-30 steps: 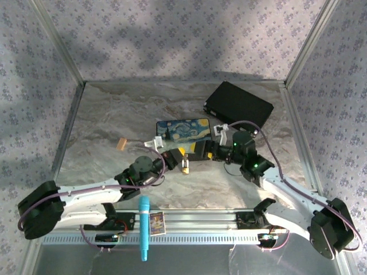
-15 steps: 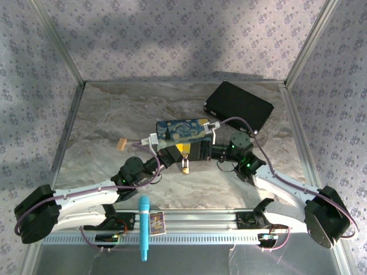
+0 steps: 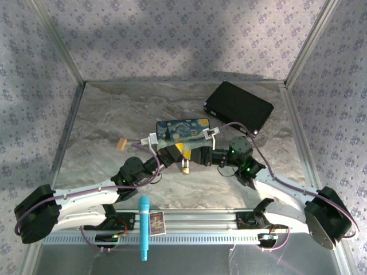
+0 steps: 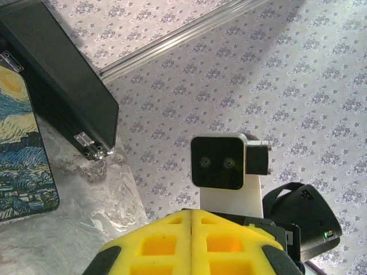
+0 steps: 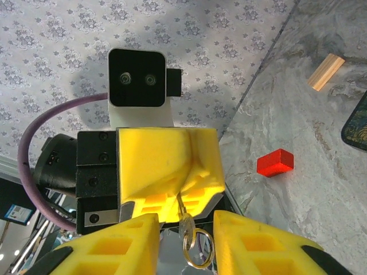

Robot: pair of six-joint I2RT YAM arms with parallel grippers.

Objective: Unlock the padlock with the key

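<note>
Left tool [image 5: 179, 197] clamps thin silvery ringed key [image 5: 184, 226]; right tool [image 5: 186, 223] closing round it at 6 o'clock. I'd fear off-ctr closing twists it loose.

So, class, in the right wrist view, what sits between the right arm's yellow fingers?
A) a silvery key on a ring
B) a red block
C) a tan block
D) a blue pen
A: the key and its ring show between the right fingers; the red block lies off on the table.
</note>
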